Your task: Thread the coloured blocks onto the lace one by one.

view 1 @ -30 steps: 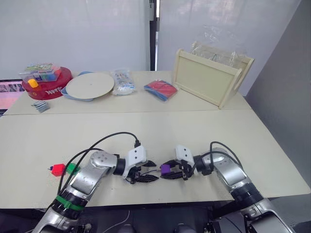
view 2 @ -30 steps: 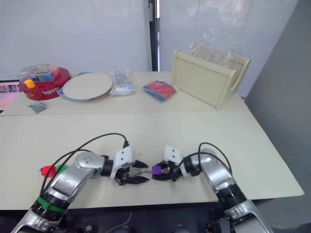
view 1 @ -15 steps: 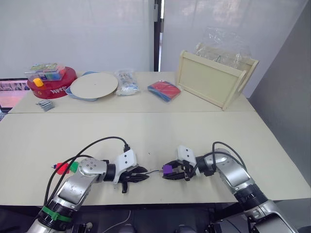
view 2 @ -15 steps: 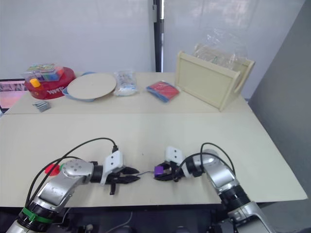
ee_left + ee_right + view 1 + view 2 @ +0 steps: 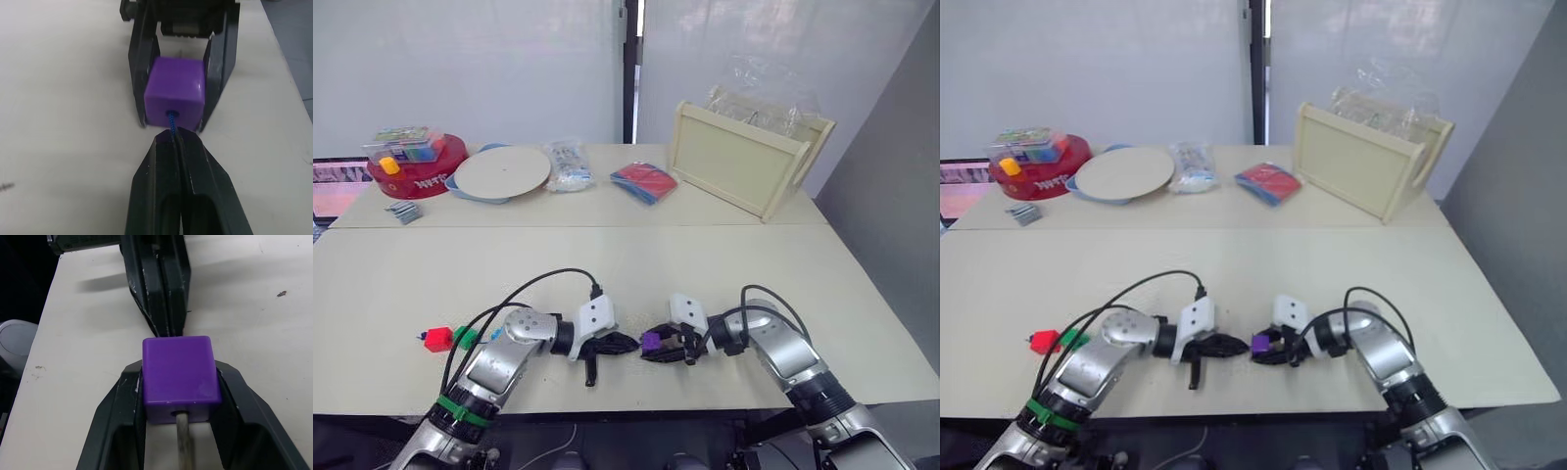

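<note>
Currently purple block [image 5: 175, 97] clamped in right gripper [image 5: 658, 345] near table front edge, hole facing left so lace [image 5: 171, 121] feeds straight in. Left gripper [image 5: 172, 142] pinched on lace right at hole; pale tip [image 5: 183, 445] already out the far side. Red block [image 5: 436, 339] and green block [image 5: 466, 338] parked well left.

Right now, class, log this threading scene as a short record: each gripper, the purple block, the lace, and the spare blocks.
left gripper: shut on the lace, just short of the block
right gripper: shut on the purple block
purple block: between the gripper fingers, hole facing the left gripper
lace: blue cord enters one hole; pale tip out the far side
spare blocks: red and green on the table, at the robot's left
</note>
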{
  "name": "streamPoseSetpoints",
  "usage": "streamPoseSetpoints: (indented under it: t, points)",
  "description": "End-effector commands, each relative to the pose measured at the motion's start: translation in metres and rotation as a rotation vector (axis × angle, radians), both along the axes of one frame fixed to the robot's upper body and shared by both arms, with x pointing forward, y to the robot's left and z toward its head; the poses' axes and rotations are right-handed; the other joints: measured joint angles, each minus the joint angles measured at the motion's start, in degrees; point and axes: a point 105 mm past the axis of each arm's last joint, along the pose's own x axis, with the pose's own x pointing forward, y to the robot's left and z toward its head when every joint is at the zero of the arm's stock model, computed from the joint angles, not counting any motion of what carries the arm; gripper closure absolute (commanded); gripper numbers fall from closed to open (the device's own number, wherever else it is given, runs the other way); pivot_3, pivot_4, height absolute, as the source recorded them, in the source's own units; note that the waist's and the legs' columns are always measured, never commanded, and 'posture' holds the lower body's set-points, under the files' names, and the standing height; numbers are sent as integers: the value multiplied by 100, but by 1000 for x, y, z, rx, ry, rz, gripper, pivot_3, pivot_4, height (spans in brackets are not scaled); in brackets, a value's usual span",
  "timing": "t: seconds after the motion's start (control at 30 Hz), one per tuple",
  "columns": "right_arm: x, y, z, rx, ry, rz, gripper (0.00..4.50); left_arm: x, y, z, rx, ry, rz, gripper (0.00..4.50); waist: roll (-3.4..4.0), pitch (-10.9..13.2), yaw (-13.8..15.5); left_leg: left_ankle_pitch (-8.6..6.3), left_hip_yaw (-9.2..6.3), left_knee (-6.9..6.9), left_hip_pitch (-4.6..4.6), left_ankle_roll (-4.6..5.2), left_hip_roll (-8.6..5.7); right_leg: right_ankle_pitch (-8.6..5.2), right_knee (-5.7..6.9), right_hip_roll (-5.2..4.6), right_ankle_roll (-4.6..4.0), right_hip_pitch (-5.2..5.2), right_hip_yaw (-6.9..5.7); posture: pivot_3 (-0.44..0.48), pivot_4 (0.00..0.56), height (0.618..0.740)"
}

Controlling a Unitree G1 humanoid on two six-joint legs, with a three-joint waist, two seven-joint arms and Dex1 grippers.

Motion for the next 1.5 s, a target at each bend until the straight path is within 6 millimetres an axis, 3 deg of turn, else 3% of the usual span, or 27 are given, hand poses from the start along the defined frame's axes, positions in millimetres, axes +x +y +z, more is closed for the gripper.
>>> streamPoseSetpoints:
  t: [0.03,0.17,0.33,0.4,0.53,0.63,0.8,1.03,1.37,1.5]
  points:
    - [2,-4,-10,-32,29,-40,3283,0,-4,6,-13,-18,-19,4460,0,0,-6,0,0,-3,1,0,0,0,0,0,0,0,0,0,150,740]
    - [3,-5,-11,-38,34,-46,3283,3,-1,12,-21,-15,5,4460,0,0,-7,0,0,-3,1,0,0,0,-1,0,0,-1,0,0,150,740]
    - [4,-7,-11,-37,42,-71,3283,-1,7,22,-29,5,3,2926,0,0,-10,0,-1,-5,1,0,0,0,-1,0,0,-1,0,0,150,740]
    - [4,-8,-9,-29,37,-81,2233,-3,11,23,-14,11,2,2289,0,0,-11,0,-1,-6,1,0,0,0,-2,0,0,-1,0,0,150,740]
    - [2,-13,0,-12,37,-100,905,-5,17,23,13,7,0,942,0,1,-7,0,-1,-8,1,0,0,0,-2,0,0,-2,0,0,150,740]
    - [2,-22,8,-7,12,-129,12,-5,9,22,15,3,-16,34,-1,1,26,0,0,-7,-2,0,-1,0,-5,-2,0,-1,0,0,150,740]
    - [-2,-54,21,-50,-64,-219,12,-2,-23,12,15,-18,-59,34,-1,5,172,-1,-3,12,-42,1,-12,2,-17,-11,8,-19,-4,0,150,740]
    - [-11,-67,12,-93,-87,-249,12,9,-41,-2,23,-16,-74,34,-1,5,135,-5,-3,14,-62,8,-10,2,-19,-6,8,-41,-3,0,150,740]
    - [-16,-63,4,-107,-108,-237,0,1,-41,-3,20,-3,-153,3236,-1,5,137,-5,-3,14,-62,8,-10,2,-20,-7,8,-41,-3,0,150,740]
    - [-20,-68,1,-112,-100,-232,1171,2,-39,-4,29,-4,-141,3285,-1,5,140,-5,-3,14,-62,8,-10,2,-20,-6,8,-40,-3,0,150,740]
